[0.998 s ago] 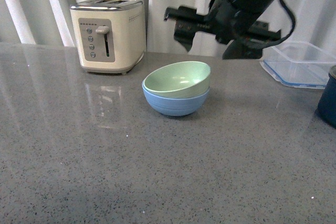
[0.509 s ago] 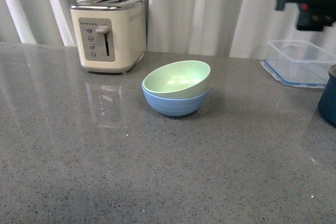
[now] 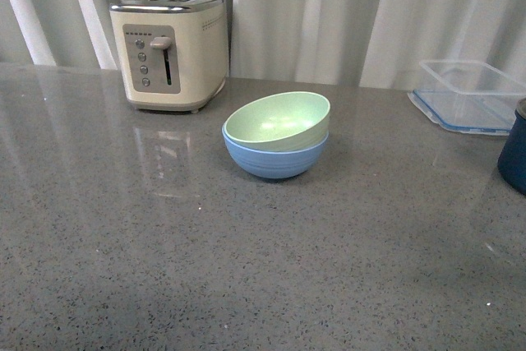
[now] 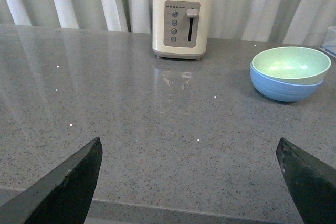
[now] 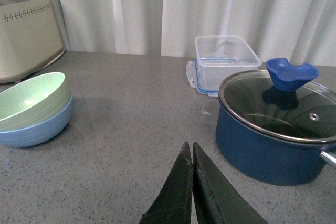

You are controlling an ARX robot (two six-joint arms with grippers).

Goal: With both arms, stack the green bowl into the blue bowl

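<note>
The green bowl point(image 3: 278, 120) sits tilted inside the blue bowl point(image 3: 274, 162) in the middle of the grey counter. Both show in the left wrist view, green bowl point(image 4: 291, 64) in blue bowl point(image 4: 283, 88), and in the right wrist view, green bowl point(image 5: 31, 100) in blue bowl point(image 5: 37, 128). Neither arm shows in the front view. My left gripper point(image 4: 191, 153) is open and empty, low over the counter's near edge, far from the bowls. My right gripper point(image 5: 190, 148) is shut and empty, above the counter between the bowls and the pot.
A cream toaster point(image 3: 171, 53) stands at the back left. A clear blue-rimmed container point(image 3: 465, 94) sits at the back right. A dark navy pot with a glass lid point(image 5: 275, 127) stands at the right, close to my right gripper.
The right arm, which hung above and behind the bowls a second ago, has pulled away to the right and left the front view. The bowls have not moved.
</note>
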